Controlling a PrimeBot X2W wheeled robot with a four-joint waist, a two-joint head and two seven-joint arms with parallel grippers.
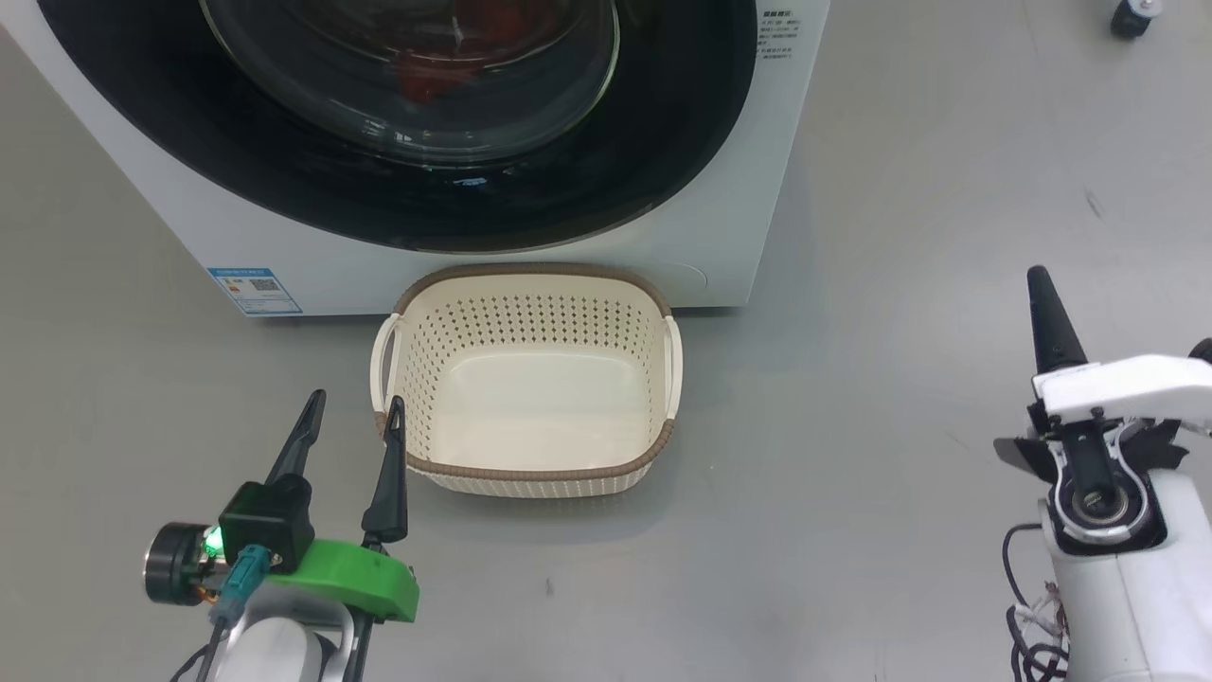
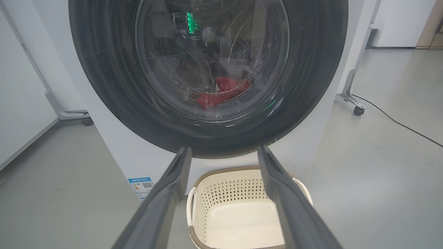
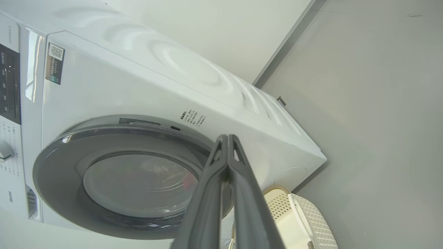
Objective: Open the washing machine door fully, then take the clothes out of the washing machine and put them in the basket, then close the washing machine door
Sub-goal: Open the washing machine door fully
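The large round glossy black washing machine door [image 1: 284, 152] lies closed at 12 o'clock in the head view on the big white front-loading washing machine [image 1: 729, 189], with the bright red clothes [image 1: 426, 80] behind its glass. The small cream perforated plastic basket [image 1: 530, 332] stands on the grey floor [image 1: 852, 426] just before the machine. At 7 o'clock the left pincer [image 1: 357, 400] is spread wide beside the basket, holding nothing, and at 4 o'clock the right pincer [image 1: 1042, 294] is pressed shut, well apart from it.
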